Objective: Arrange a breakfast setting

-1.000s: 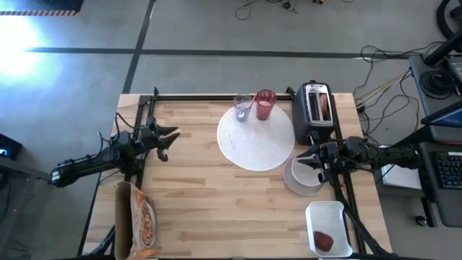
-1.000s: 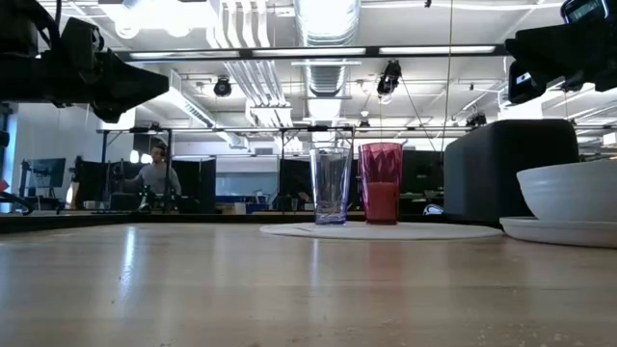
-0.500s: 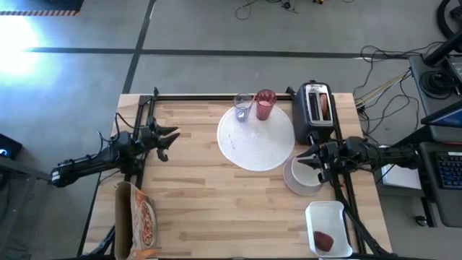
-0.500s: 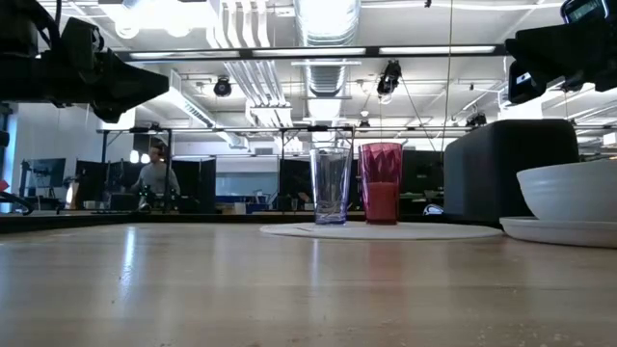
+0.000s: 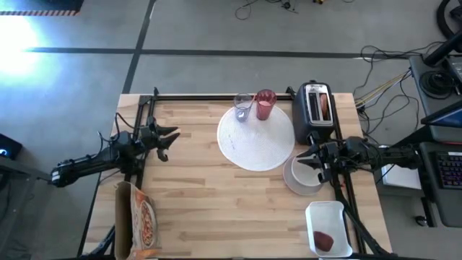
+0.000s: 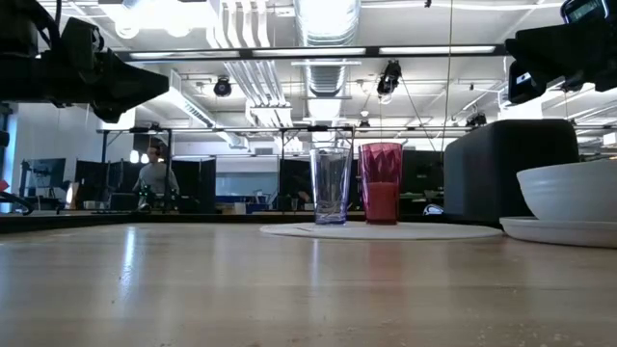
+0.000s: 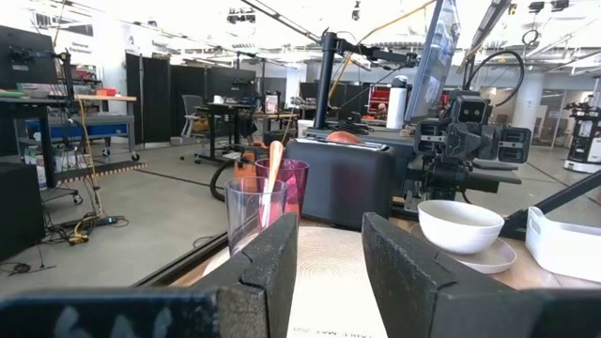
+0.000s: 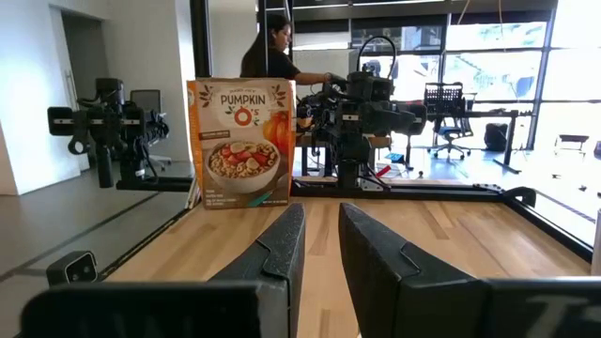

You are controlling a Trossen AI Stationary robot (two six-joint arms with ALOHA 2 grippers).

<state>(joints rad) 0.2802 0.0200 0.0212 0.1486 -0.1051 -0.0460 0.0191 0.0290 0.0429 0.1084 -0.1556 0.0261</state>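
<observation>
Right now my right gripper (image 5: 302, 157) hangs over the small white bowl (image 5: 302, 174), fingers narrowly parted, holding nothing; my left gripper (image 5: 167, 141) waits at the table's left edge, fingers apart, empty. Best next, I judge: drop straight down, pinch the bowl's rim, avoid the toaster (image 5: 315, 110) beside it. Count: one plate (image 5: 256, 137), one bowl, one pink tumbler (image 5: 265, 105), one clear glass (image 5: 242, 107), one slice of bread in one tray (image 5: 329, 212), one cereal box (image 5: 134, 219).
</observation>
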